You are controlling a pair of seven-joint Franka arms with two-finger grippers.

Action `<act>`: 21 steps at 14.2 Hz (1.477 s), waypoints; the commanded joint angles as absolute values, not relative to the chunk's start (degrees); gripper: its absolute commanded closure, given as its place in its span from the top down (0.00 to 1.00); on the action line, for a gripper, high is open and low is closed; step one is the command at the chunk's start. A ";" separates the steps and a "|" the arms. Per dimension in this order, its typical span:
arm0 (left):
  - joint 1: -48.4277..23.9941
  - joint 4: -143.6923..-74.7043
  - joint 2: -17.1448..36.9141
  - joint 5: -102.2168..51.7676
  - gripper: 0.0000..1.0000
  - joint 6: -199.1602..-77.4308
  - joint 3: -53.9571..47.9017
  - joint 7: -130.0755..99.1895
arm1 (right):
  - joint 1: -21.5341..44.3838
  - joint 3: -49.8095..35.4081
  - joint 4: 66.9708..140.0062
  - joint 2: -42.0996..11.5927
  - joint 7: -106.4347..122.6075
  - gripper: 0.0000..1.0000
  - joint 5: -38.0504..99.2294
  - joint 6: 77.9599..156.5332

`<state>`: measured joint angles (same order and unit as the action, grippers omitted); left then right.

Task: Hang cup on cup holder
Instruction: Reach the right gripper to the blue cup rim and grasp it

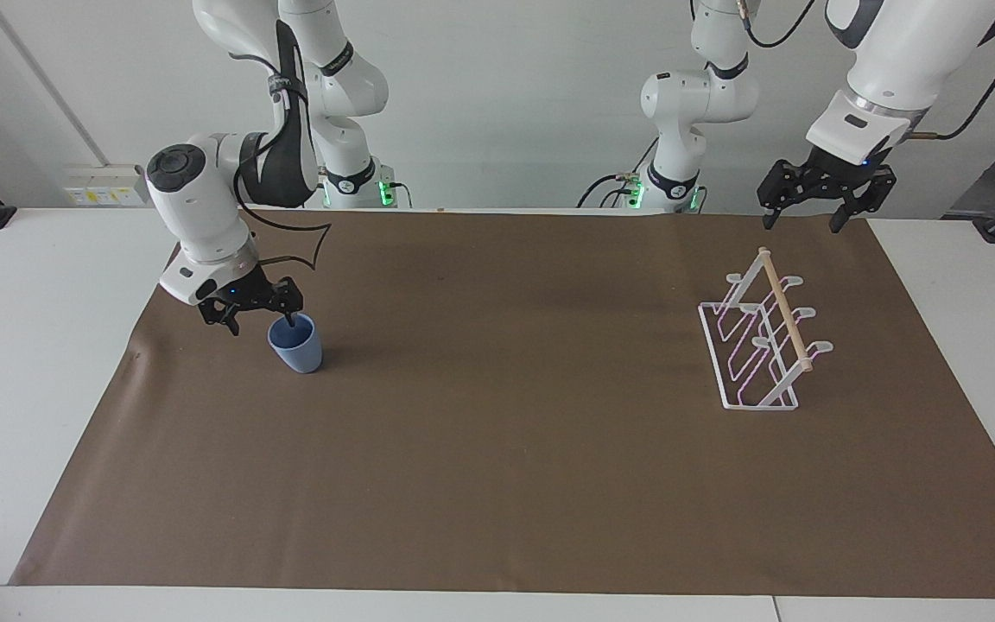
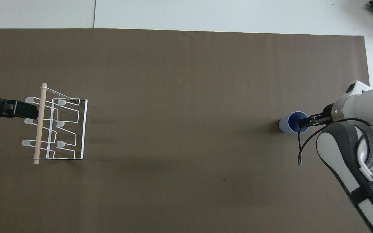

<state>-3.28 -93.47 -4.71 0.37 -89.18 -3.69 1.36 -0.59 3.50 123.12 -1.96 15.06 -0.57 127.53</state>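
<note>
White jointed arms, black cables, black tool [image 1: 261,313] ends.

Light blue cup [image 1: 296,344], white-and-wood cup holder [image 1: 761,340].

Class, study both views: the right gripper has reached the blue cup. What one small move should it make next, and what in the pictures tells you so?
Probably lower the right gripper a little further over the rim of the cup. Its fingers are open and straddle the rim wall, one tip inside the mouth, one outside. The cup stands upright on the brown mat, not yet lifted. The cup holder is at the left arm's end, where the left gripper waits.
</note>
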 commanded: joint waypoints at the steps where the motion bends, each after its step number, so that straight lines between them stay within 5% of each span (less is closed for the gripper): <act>1: -2.81 -95.89 -6.59 1.05 1.00 -90.26 -4.04 2.11 | -1.32 2.99 124.19 -2.55 17.40 1.00 2.63 130.17; 2: -2.81 -95.89 -6.59 0.97 1.00 -90.26 -4.04 2.11 | -1.32 2.99 124.54 -2.46 17.66 1.00 2.64 130.34; 4: -2.81 -95.89 -6.59 0.97 1.00 -90.26 -4.04 2.11 | -1.41 2.99 124.72 -2.55 18.54 0.83 2.64 130.43; 9: -2.72 -95.98 -6.59 1.05 1.00 -90.35 -3.96 2.11 | -2.11 2.99 125.24 -3.16 19.34 0.71 2.99 130.43; 10: -2.81 -95.98 -6.59 1.05 1.00 -90.35 -3.96 2.11 | -2.11 2.99 125.51 -3.08 19.34 0.61 3.08 130.43; 12: -2.81 -96.06 -6.59 1.05 1.00 -90.35 -3.96 2.11 | -2.11 2.99 125.51 -3.08 18.99 0.00 3.69 130.43; 17: -2.81 -96.06 -6.59 1.05 1.00 -90.35 -3.96 2.11 | -1.50 2.90 124.64 -3.16 18.90 0.00 5.98 128.94; 21: -2.81 -95.98 -6.59 1.05 1.00 -90.35 -3.96 2.11 | -1.32 2.90 115.87 -3.16 18.72 0.00 15.28 118.94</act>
<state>-3.28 -93.72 -4.74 0.37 -89.18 -3.67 1.36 -1.00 3.04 121.03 -3.07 16.76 11.10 123.70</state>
